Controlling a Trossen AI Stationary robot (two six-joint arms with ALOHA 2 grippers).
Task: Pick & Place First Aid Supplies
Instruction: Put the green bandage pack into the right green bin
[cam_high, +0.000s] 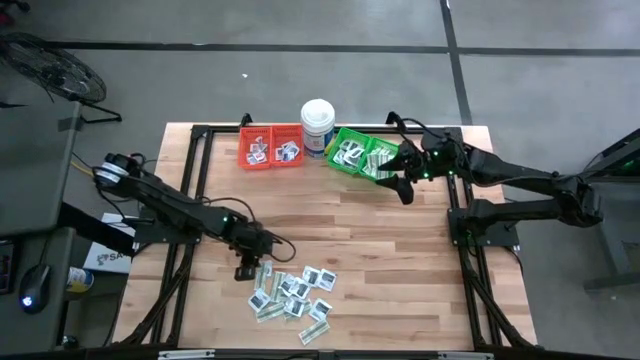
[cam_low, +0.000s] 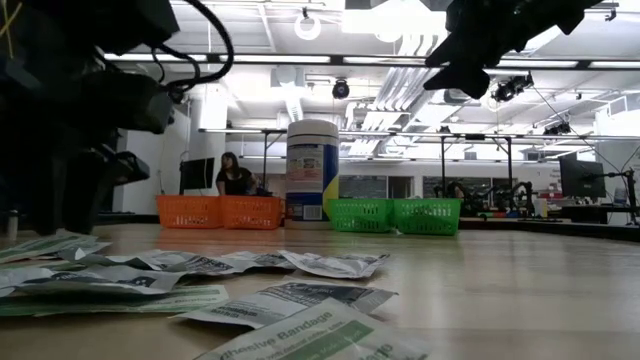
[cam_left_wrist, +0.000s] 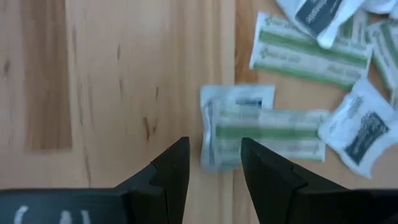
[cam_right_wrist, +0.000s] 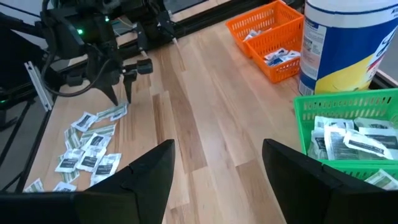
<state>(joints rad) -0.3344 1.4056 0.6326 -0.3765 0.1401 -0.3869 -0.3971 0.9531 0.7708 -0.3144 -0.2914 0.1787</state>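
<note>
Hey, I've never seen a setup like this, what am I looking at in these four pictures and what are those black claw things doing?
Two robot arms work at a wooden table. One picture looks straight down, one sits at tabletop height, and two come from cameras on the arms' wrists. The left gripper is open, holding nothing, just above a pile of first aid packets. The right gripper is open and empty near the green bin, which already holds packets. An orange bin and a white tub stand beside it.

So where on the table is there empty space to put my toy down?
The bare wood in the table's middle, between the bins and the pile of packets, is free. The right side is bare too. It's crowded at the pile, where the left tool hovers.
</note>
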